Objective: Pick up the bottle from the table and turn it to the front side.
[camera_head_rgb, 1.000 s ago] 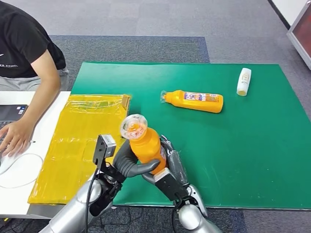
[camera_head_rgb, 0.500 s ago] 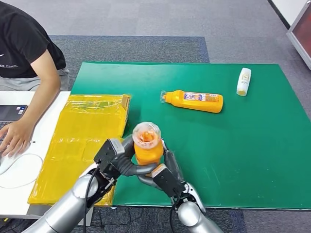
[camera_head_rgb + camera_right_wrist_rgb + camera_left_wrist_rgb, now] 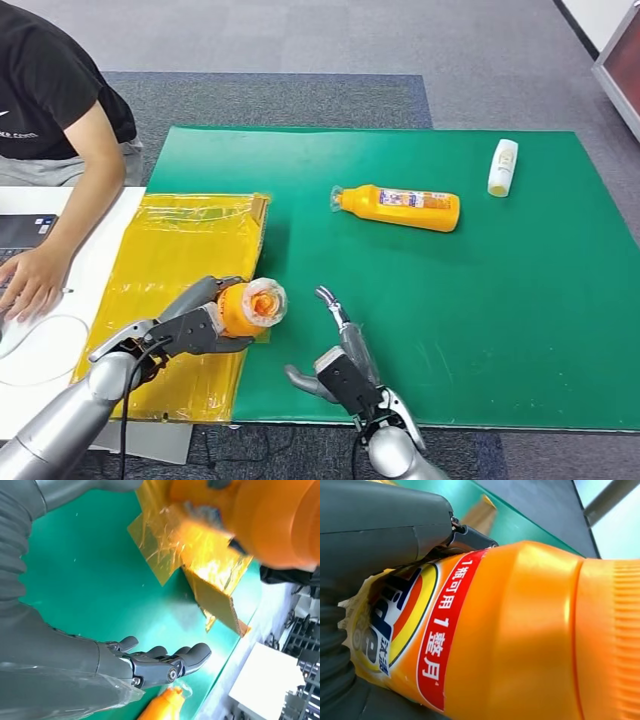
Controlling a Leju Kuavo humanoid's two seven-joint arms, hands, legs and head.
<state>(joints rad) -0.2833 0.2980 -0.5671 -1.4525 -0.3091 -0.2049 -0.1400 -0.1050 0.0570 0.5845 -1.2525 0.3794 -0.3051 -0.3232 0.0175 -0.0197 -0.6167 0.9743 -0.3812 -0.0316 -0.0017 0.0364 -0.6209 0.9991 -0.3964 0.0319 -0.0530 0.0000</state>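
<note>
My left hand (image 3: 192,328) grips an orange bottle (image 3: 249,307) held roughly upright, its plastic-wrapped cap (image 3: 268,302) pointing up, just above the edge of the yellow board (image 3: 173,270). The left wrist view shows the orange bottle (image 3: 516,635) close up, with its red and yellow label (image 3: 414,630) under my thumb. My right hand (image 3: 338,362) is open with nothing in it, fingers spread over the green mat (image 3: 490,330) a little right of the bottle. The open right hand (image 3: 151,665) also shows in the right wrist view, with the held bottle (image 3: 271,520) beyond it.
A second orange bottle (image 3: 400,208) lies on its side mid-mat, and a small white bottle (image 3: 502,167) lies at the far right. A person's arm (image 3: 68,210) rests on the white table (image 3: 45,340) at the left, beside a laptop (image 3: 23,232).
The right hand has let go of the bottle and now lies open. The left hand has carried the bottle left and holds it roughly upright, cap pointing up.
</note>
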